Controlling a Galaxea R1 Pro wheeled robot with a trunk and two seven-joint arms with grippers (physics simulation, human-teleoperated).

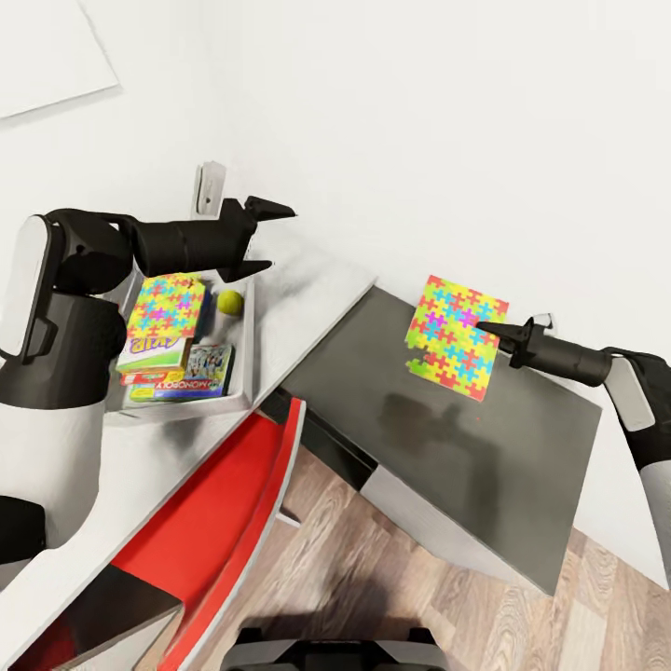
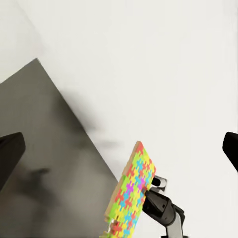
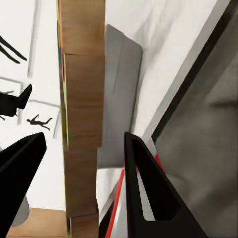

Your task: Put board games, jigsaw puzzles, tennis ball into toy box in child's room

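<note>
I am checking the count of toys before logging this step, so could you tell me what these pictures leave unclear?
- Toy box, head view: the left arm covers its near-left side, and the puzzle hides much of the stacked games.
- Small blue game: top only partly visible.
- Held puzzle, right wrist view: edge-on, pattern unseen.
- Right gripper: contact not clearly visible.

Bright even light, soft shadows, slightly blurry render, wide-angle tilt

In the toy box (image 1: 244, 359), a jigsaw puzzle (image 1: 168, 306) covers most of the Skip-Bo box (image 1: 154, 354). The Monopoly box (image 1: 182, 390) shows its named side and part of its top. The left arm hides the bin's near-left rim.
</note>
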